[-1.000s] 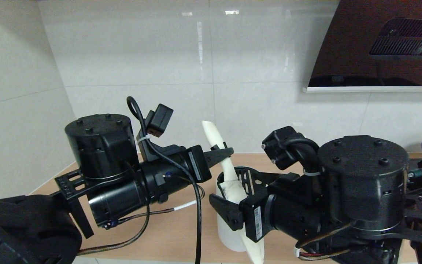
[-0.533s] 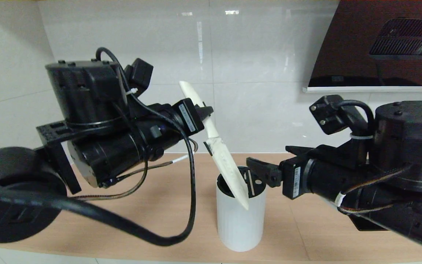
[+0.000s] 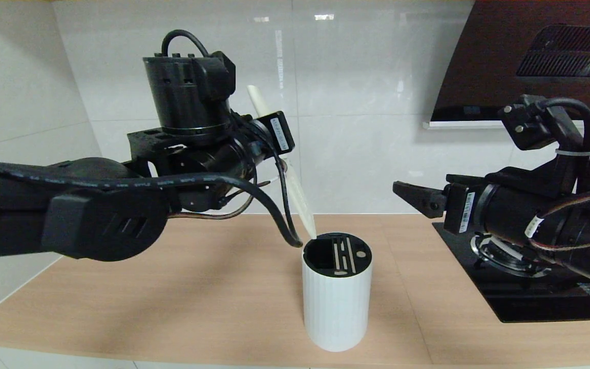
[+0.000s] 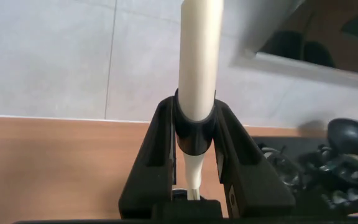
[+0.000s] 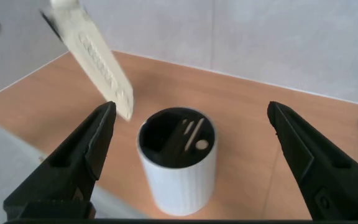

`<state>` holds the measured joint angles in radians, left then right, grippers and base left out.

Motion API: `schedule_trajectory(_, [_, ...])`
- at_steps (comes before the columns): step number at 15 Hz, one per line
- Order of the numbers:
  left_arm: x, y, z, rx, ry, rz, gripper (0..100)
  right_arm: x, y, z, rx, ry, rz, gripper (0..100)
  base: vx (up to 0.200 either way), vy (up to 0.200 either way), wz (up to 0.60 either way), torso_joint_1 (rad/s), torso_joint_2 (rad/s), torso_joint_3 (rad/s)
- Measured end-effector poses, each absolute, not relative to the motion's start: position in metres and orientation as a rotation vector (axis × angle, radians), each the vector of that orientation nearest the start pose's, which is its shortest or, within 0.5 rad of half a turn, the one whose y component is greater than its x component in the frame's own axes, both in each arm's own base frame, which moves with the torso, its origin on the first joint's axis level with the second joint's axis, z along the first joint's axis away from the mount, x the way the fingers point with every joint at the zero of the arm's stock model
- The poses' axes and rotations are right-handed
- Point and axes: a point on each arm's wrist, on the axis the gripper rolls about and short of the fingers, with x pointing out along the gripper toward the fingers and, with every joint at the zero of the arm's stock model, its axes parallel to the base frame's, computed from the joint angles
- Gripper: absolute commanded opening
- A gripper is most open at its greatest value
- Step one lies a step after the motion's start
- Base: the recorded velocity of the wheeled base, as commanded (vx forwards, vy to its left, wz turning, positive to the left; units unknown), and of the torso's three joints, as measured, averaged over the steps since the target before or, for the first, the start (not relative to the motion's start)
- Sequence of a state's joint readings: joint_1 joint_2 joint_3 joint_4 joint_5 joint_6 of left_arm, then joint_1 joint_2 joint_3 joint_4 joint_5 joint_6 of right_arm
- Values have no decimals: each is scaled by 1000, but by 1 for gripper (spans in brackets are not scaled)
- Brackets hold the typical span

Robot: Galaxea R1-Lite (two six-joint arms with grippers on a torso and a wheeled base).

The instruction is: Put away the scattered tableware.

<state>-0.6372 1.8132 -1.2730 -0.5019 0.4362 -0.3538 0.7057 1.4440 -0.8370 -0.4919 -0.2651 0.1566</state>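
Jaws of the left gripper (image 4: pixel 194 127) pinched the knife (image 3: pixel 300 200) by its pale handle, blade slanting down, tip just above the left rim of the white holder (image 3: pixel 336 292) on the counter (image 3: pixel 197 287). Within the last second that arm had risen, lifting the blade over the opening. The right gripper (image 5: pixel 190 111), spread wide and empty, had drawn back. Lowering the knife in seemed next.

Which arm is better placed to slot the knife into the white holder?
Left. The left pincer grips the white knife, tip near the top of the holder. The right pincer is open and empty, to one side.
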Motion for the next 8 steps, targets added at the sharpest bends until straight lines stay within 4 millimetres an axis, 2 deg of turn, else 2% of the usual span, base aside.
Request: schedule_trajectory(8, [290, -243, 236, -270, 96, -103, 0, 196, 156, 247, 97, 142, 427, 100, 0, 0, 0, 0, 0, 0])
